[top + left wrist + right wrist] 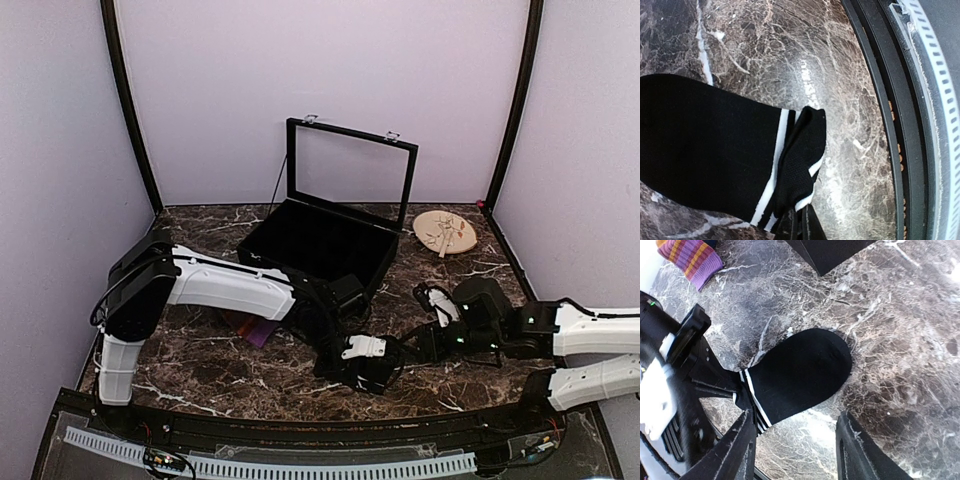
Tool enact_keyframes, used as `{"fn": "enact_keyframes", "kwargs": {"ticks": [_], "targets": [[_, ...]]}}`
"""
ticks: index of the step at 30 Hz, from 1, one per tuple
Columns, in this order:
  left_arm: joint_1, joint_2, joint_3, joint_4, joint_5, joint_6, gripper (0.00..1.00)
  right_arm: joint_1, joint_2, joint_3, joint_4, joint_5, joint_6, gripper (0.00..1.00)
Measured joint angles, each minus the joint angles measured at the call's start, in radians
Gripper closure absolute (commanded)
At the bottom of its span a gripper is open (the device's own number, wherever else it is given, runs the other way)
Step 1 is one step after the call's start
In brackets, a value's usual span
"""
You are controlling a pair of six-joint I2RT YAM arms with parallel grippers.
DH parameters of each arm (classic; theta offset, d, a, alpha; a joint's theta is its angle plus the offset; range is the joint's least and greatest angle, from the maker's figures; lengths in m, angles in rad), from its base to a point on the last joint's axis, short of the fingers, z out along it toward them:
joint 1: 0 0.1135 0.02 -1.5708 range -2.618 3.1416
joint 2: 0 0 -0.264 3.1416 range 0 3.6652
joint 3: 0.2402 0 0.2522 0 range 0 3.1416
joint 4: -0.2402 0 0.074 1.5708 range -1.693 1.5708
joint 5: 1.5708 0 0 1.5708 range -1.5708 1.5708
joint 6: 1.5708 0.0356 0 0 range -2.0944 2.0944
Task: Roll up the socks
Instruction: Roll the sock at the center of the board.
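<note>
Early stage, nothing rolled yet. Black sock (800, 370) lies flat on the marble table (900, 340) near its front edge. Only the cuff is bunched, where the left gripper (800, 227) pinches it, jaws pressed together on the fabric. Right gripper (796, 422) hovers over the cuff end, fingers spread, holding nothing. Striped sock (690, 257) sits well apart, near the black case (320, 240), apparently unrolled. My read: both rolls left to do.

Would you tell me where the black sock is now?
In the right wrist view the black sock lies on the marble table ahead of the right gripper, its white-striped cuff pinched by the left gripper.
</note>
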Motion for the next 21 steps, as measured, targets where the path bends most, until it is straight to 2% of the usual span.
{"fn": "enact_keyframes", "kwargs": {"ticks": [11,21], "targets": [[0.055,0.084,0.114,-0.114,0.142,-0.056,1.00,0.209,-0.069,-0.004,-0.088,0.303,0.066,0.49],[0.092,0.124,0.166,-0.173,0.225,-0.084,1.00,0.360,-0.003,-0.009,-0.098,0.451,0.093,0.49]]}}
